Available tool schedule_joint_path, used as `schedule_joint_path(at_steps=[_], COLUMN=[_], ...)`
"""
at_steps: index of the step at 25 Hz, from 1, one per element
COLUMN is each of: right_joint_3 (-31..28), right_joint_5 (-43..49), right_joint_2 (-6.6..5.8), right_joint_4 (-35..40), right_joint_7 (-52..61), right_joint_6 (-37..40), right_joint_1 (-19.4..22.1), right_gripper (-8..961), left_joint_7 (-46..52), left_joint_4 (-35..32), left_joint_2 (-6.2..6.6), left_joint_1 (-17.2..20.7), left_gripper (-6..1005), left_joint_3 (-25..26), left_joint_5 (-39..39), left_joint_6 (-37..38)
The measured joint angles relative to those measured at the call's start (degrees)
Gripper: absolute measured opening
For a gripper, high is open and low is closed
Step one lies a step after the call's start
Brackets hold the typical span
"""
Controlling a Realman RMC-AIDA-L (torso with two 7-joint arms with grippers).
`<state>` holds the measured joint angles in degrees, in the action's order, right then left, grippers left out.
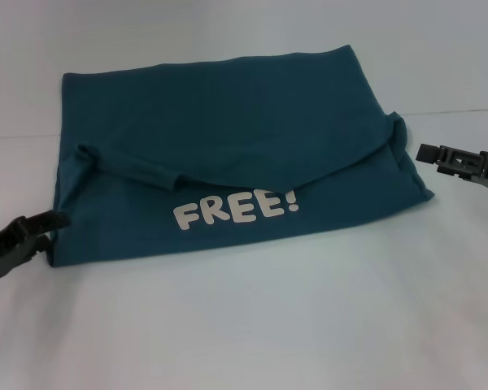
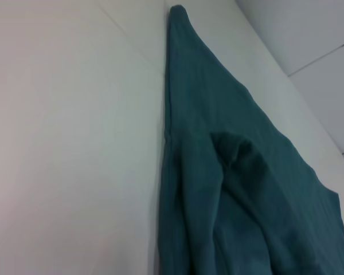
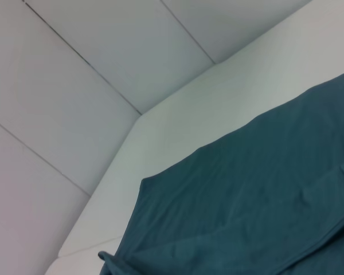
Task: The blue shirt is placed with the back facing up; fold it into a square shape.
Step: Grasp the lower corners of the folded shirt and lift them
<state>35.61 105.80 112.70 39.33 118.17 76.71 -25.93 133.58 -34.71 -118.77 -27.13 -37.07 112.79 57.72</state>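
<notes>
Left gripper: It is at the near left, low by the table. Its black tip is right at the shirt's near left corner. Its fingers are apart, not pinching the cloth.

Shirt: It is dark blue-green and lies flat in the middle of the table. It is partly folded. A top layer is folded over and ends in a slanted edge across the middle. One sleeve sticks out under that edge on the left.

Word: "FREE!" in white letters shows on the near part of the shirt, below the folded edge.

Right gripper: It is on the right, just beside the shirt's right edge, near a bunched bit of cloth. I cannot tell how its fingers stand.

Table: It is white and plain. A thin line runs across it behind the shirt.
</notes>
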Motion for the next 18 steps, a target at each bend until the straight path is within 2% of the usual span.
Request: schedule_joint_path(at_steps=[11, 17, 18], right_joint_3=[-1.5, -1.5, -1.5], right_joint_5=[0.0, 0.1, 0.2], right_joint_2=[0.06, 0.06, 0.06], right_joint_4=[-0.4, -0.7, -0.7], right_joint_7=[-0.1, -0.1, -0.1], right_joint_6=[0.0, 0.1, 0.1], right_joint_1=[0.3, 0.1, 0.0], right_gripper=[852, 854, 854], left_joint_7=[-0.7, -0.4, -0.4], left_joint_4=[1.0, 0.7, -0.3], left_joint_2=[-1.11, -1.27, -1.63], left_joint_1=[-0.6, -0.8, -0.5], left_gripper=[600, 601, 601], left_joint_3=[-0.6, -0.6, -0.6], left_joint_5=[2.1, 2.6, 2.6], left_joint_6=[-0.1, -0.7, -0.7])
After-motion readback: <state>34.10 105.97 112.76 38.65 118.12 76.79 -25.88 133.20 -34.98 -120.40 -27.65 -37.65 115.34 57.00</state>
